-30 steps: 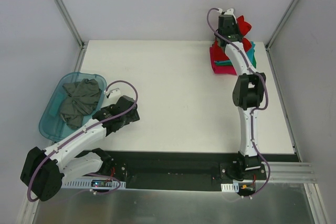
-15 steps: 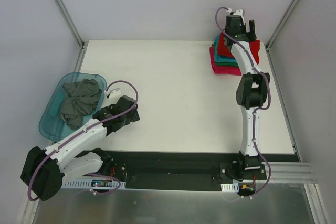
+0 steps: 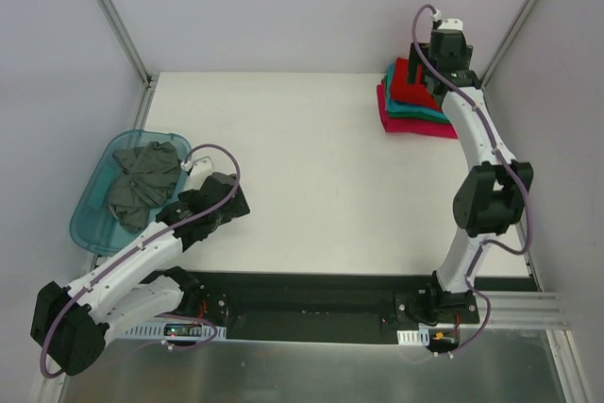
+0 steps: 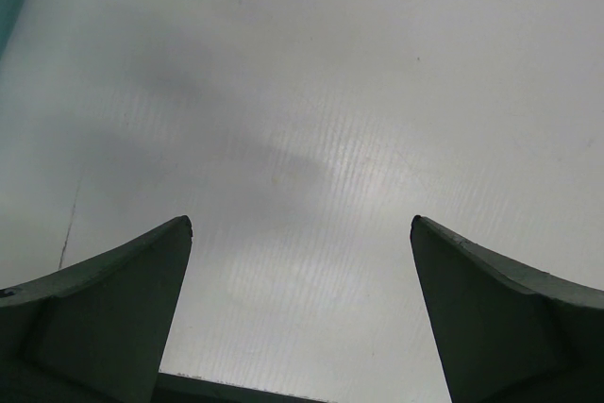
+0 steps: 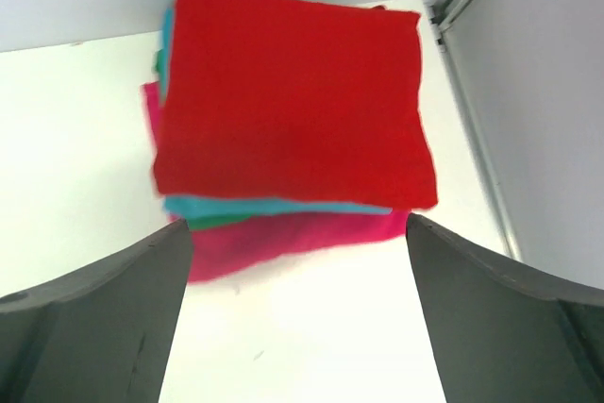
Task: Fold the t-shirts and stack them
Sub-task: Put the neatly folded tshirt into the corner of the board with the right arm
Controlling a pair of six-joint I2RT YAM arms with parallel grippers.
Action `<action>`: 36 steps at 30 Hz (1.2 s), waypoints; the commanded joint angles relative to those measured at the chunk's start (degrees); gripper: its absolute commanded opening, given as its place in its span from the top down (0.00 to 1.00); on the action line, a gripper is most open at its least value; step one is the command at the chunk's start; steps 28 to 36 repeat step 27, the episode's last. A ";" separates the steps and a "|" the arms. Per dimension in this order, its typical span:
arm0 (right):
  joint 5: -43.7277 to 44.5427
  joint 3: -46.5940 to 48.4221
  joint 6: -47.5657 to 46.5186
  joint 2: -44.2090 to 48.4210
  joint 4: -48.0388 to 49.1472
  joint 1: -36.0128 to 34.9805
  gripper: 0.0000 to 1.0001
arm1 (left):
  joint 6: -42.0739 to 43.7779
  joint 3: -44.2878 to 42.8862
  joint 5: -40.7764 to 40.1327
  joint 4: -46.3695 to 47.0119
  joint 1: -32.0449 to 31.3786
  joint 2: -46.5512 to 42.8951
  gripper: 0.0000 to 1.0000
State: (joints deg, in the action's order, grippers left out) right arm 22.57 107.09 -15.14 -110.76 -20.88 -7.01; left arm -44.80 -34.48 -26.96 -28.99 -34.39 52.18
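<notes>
Left pincer (image 4: 300,224), low over the near-left part of the table (image 3: 302,167): fingers spread wide, nothing between them, only bare white surface under them in the wrist view.

Just to the left of that pincer, close by its arm: translucent blue tub (image 3: 90,224). Inside it, dark grey t-shirt (image 3: 142,181), crumpled and unfolded, filling most of the tub. Not touched by either pincer.

Well apart, at the far-right corner: right pincer (image 5: 297,228), raised on an outstretched arm, fingers spread wide, holding nothing. Clear of the cloth below, as far as the top view shows.

Below and just ahead of the right pincer: a stack of folded shirts. On top, red t-shirt (image 5: 288,110), a flat, neat, nearly square fold, no loose sleeve showing. Under it, teal t-shirt (image 5: 264,207), visible only as a thin edge. Then a sliver of green t-shirt (image 5: 203,221) at the left of that edge. At the bottom, magenta-pink t-shirt (image 5: 283,233), sticking out toward the pincer and to its left. Edges a little staggered, pile level.

Judged progress: four of five folded and stacked, so most of the job done. Left to do, by the look of it: lifting the grey shirt from the tub, spreading it on the open table, folding it, adding it to the pile. Left pincer best placed for that pickup.
</notes>
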 commanded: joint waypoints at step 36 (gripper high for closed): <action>-18.27 -82.03 27.43 90.36 -3.99 -0.38 0.04 | -2.05 0.03 12.37 -0.45 0.64 -9.47 0.01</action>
